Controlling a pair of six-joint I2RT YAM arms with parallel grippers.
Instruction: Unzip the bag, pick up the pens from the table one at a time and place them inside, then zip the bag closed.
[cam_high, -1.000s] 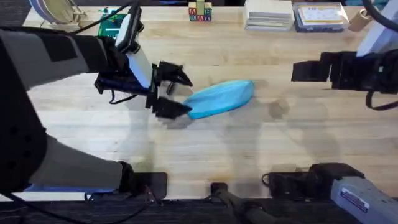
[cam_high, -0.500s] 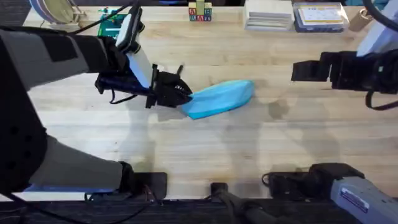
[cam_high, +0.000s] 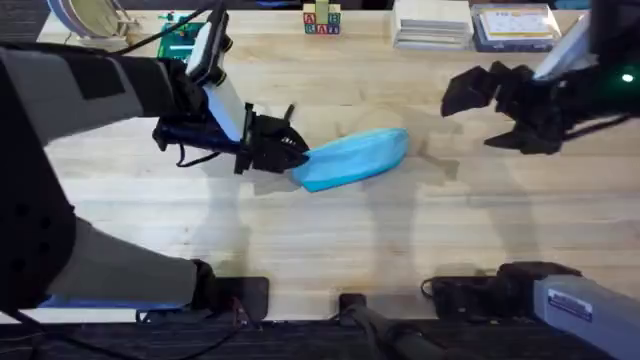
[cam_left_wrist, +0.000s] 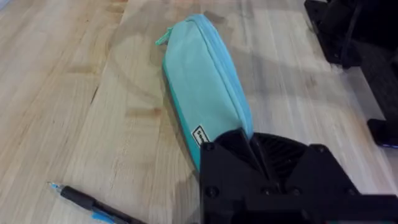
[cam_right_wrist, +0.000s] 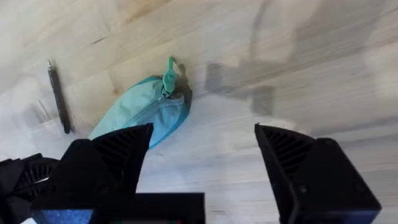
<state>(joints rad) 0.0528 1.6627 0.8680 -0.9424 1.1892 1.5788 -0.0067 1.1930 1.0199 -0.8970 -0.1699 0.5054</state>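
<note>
Your left gripper (cam_high: 290, 152) is clamped on the near-left end of the light-blue pencil pouch (cam_high: 352, 157), which lies slanted on the pale wood table (cam_high: 330, 240) near its middle. From the left wrist camera you see the black fingers (cam_left_wrist: 249, 149) closed together over that end of the pouch (cam_left_wrist: 205, 81), beside a small white label sewn into its seam, with the zipper line running along the top toward the far tip.

Your right gripper (cam_high: 490, 110) hangs above the table to the right of the pouch, well apart from it, its two fingers spread wide and holding nothing. Through the right wrist camera you look down between those open fingers (cam_right_wrist: 118, 152) at the pouch's far end (cam_right_wrist: 140, 112), where the teal zipper pull (cam_right_wrist: 168, 70) sticks out from the tip; the zipper there looks closed.

A dark stick pen (cam_right_wrist: 58, 96) lies on the wood just beyond the pouch, apart from it. In the left wrist view a black pen with a blue tip (cam_left_wrist: 93, 202) lies on the table beside the gripped end; you cannot tell whether it is the same pen.

Along the table's far edge sit a stack of white books (cam_high: 432, 22), a blue-lidded case (cam_high: 515, 27) and small lettered blocks (cam_high: 322, 20).
</note>
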